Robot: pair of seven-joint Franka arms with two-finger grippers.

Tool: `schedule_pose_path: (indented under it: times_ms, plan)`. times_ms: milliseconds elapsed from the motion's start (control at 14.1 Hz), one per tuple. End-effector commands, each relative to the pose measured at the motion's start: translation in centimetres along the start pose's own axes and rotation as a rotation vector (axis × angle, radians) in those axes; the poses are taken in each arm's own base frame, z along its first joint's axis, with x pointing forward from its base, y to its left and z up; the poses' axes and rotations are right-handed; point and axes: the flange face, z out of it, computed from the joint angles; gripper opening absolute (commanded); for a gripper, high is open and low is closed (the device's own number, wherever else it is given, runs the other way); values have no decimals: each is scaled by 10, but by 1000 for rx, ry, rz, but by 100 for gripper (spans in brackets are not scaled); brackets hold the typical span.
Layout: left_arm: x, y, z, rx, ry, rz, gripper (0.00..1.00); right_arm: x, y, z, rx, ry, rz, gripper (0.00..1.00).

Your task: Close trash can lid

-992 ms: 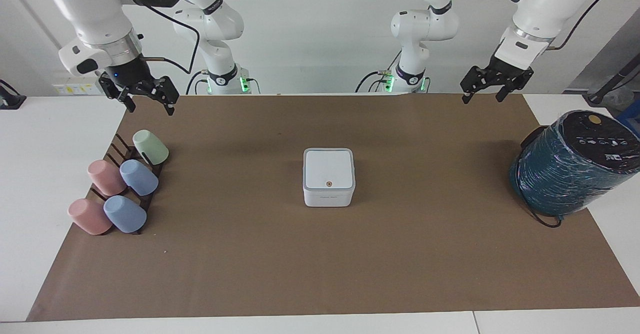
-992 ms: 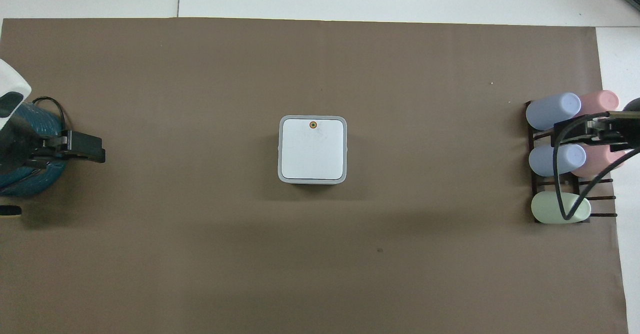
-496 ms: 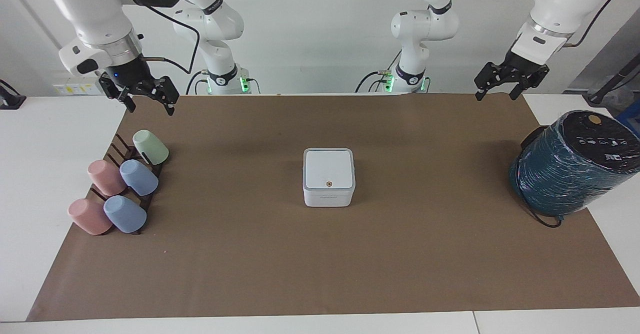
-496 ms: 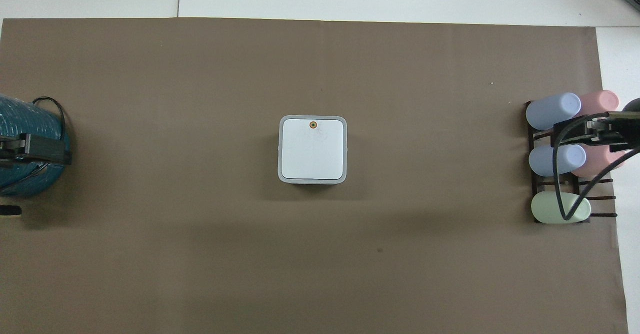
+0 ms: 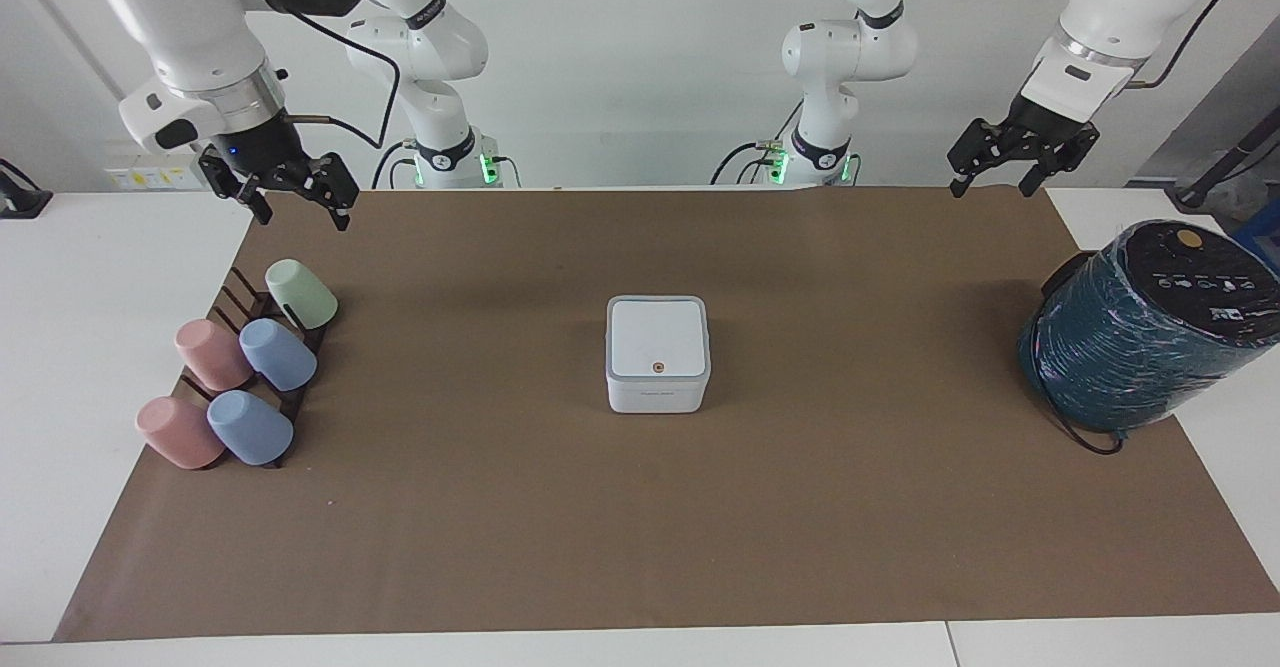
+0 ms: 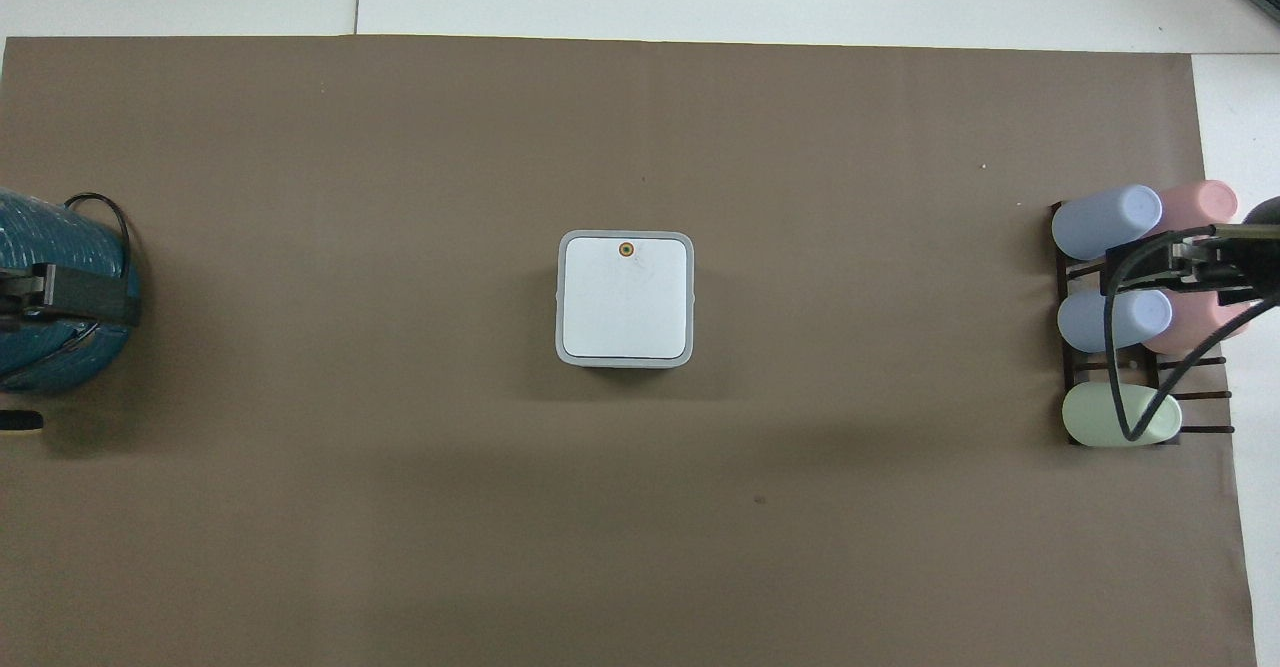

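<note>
Trash can (image 5: 658,379) at mid-table on brown paper (image 5: 640,507), upright, well apart from both grippers. Lid (image 5: 657,336) down flat inside the grey rim, so contents hidden. Square top, no long axis; orange dot (image 6: 626,248) on the lid edge farther from the robots. Rack (image 5: 262,347) at the right arm's end holding five tipped cups: one green (image 5: 301,293), two blue, two pink. Teal-wrapped cylinder (image 5: 1140,332) standing upright at the left arm's end, black cable at its base. Left gripper (image 5: 1000,173) raised toward the left arm's end of the paper, fingers spread, holding nothing. Right gripper (image 5: 298,202) raised over the paper near the rack, fingers spread, empty. Versus one second ago: left gripper higher and shifted toward its end of the table; right gripper, trash can, lid, cups unchanged.
</note>
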Motion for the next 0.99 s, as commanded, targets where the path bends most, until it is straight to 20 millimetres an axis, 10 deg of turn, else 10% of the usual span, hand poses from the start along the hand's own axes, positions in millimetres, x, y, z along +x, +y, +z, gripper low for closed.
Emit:
schedule_pose_path:
  times_ms: [0,921]
  plan:
    - [-6,3,-5,22,2,12,100,-7,4,-1,-1,14,-15,100]
    - [-6,13,-6,73,4,37,100,-7,4,-1,-2,12,-16,100]
